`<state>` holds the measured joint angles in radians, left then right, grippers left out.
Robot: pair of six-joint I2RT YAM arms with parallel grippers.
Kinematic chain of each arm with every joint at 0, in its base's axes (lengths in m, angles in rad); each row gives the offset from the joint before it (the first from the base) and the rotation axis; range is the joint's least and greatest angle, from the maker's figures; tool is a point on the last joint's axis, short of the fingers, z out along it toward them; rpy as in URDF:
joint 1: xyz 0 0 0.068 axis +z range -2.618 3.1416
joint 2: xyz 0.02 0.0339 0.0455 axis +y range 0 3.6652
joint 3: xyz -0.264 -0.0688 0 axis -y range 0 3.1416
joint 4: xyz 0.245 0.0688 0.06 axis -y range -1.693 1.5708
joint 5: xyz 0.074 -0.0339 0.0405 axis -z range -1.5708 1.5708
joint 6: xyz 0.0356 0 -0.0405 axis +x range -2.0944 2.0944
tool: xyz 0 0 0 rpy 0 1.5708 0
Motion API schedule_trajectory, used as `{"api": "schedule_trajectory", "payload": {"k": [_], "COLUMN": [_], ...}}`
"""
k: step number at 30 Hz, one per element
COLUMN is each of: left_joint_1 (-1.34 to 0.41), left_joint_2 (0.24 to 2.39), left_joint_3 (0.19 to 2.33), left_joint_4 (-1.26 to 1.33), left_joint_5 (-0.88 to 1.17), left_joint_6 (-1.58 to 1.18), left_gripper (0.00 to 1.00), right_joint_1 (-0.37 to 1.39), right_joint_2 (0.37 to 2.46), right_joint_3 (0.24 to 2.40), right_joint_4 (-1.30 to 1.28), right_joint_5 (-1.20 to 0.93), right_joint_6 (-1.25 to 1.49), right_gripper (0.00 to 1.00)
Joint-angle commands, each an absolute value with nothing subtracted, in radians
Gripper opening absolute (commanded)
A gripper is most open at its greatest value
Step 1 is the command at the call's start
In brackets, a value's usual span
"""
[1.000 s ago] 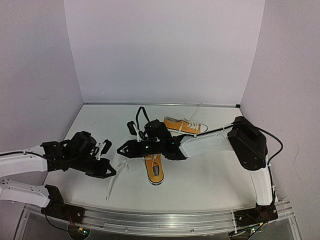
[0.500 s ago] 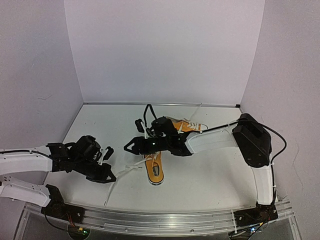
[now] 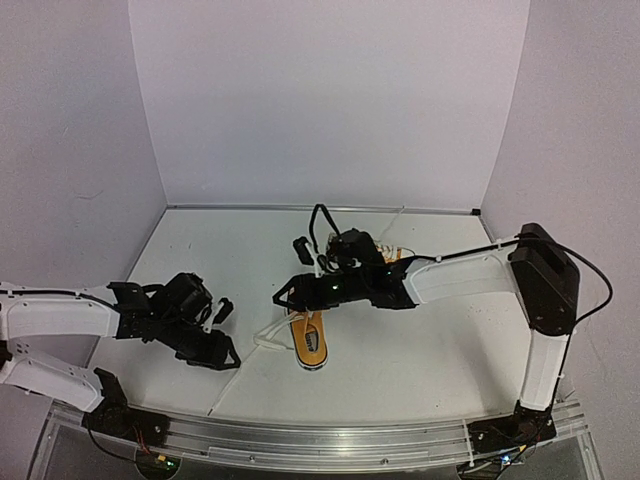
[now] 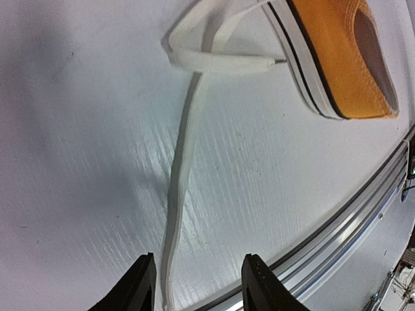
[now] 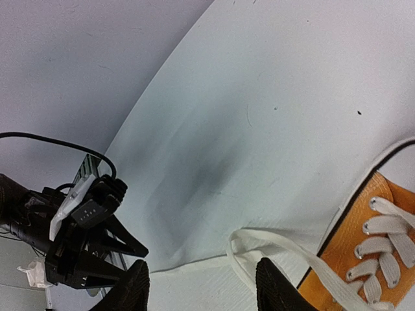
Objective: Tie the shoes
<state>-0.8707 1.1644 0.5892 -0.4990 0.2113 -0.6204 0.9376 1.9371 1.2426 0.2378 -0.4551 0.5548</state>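
With the near sneaker (image 3: 311,340) lying on the table (image 3: 430,360) and its mate (image 3: 397,256) behind, both pincers gape empty, the left gripper (image 4: 198,291) straddling the trailing lace (image 4: 180,162) and the right gripper (image 5: 202,288) above the lace loop (image 5: 241,249), so each should pinch lace squarely before pulling.
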Motion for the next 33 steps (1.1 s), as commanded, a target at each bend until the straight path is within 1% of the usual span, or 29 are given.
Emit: {"api": "schedule_trajectory", "payload": {"k": [1,7,11,15,20,23,25,29,33], "left_joint_1": [-0.873,-0.868,-0.861,-0.84,-0.815,-0.812,-0.812,-0.813,-0.812], "left_joint_2": [1.273,1.462,1.549,1.603,1.654,1.683,1.697,1.696,1.633], "left_joint_3": [0.733,0.841,0.88,0.903,0.918,0.93,0.938,0.942,0.942], "left_joint_4": [-0.458,-0.39,-0.372,-0.366,-0.369,-0.371,-0.371,-0.377,-0.411], "left_joint_5": [0.13,0.103,0.097,0.087,0.072,0.072,0.085,0.104,0.098], "left_joint_6": [-0.574,-0.579,-0.584,-0.596,-0.612,-0.611,-0.604,-0.596,-0.593], "left_gripper": [0.47,0.41,0.4,0.4,0.47,0.47,0.42,0.25,0.15], "right_joint_1": [0.913,0.895,0.885,0.877,0.875,0.872,0.87,0.867,0.865], "right_joint_2": [1.814,1.715,1.658,1.63,1.623,1.621,1.621,1.616,1.609], "right_joint_3": [1.164,1.067,1.014,0.993,0.986,0.983,0.981,0.976,0.973], "right_joint_4": [0.235,0.235,0.233,0.23,0.23,0.23,0.23,0.23,0.23], "right_joint_5": [-0.415,-0.395,-0.379,-0.375,-0.374,-0.373,-0.373,-0.374,-0.373], "right_joint_6": [0.547,0.558,0.564,0.564,0.566,0.565,0.566,0.566,0.567], "right_gripper": [0.53,0.53,0.53,0.54,0.54,0.54,0.54,0.54,0.54]}}
